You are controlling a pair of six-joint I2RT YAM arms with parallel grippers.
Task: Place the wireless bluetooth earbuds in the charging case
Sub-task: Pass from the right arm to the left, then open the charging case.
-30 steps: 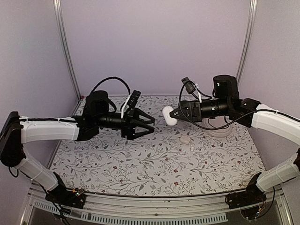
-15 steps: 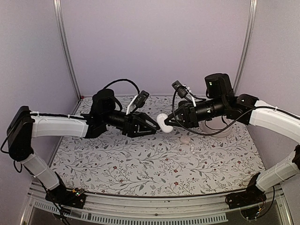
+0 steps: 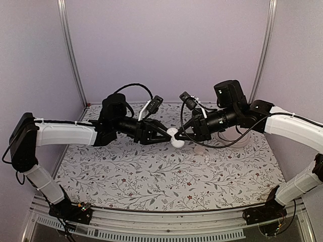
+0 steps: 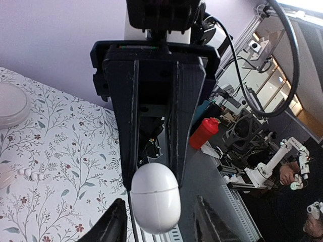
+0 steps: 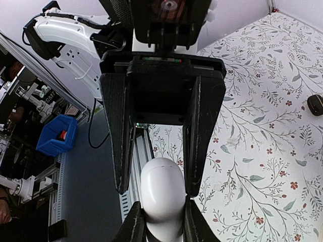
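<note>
The white egg-shaped charging case (image 3: 174, 138) is closed and held in mid-air above the table's middle. My right gripper (image 3: 181, 135) is shut on one end of it; in the right wrist view my fingers (image 5: 134, 222) clamp the case (image 5: 161, 194). My left gripper (image 3: 164, 136) faces it, open, its fingers on either side of the case's other end without pressing it. In the left wrist view the case (image 4: 155, 197) hangs just above my open fingertips (image 4: 117, 222). Two small white earbuds (image 3: 200, 149) (image 3: 208, 158) lie on the table under the right arm.
The table has a floral-patterned cover (image 3: 151, 176). A clear round dish (image 3: 238, 140) stands at the back right, also seen in the left wrist view (image 4: 9, 103). A small dark object (image 5: 316, 105) lies on the cover. Purple walls enclose the back and sides.
Both arms have moved towards each other. The right gripper carried the case left and down, and the left gripper's open fingers now straddle its free end.
</note>
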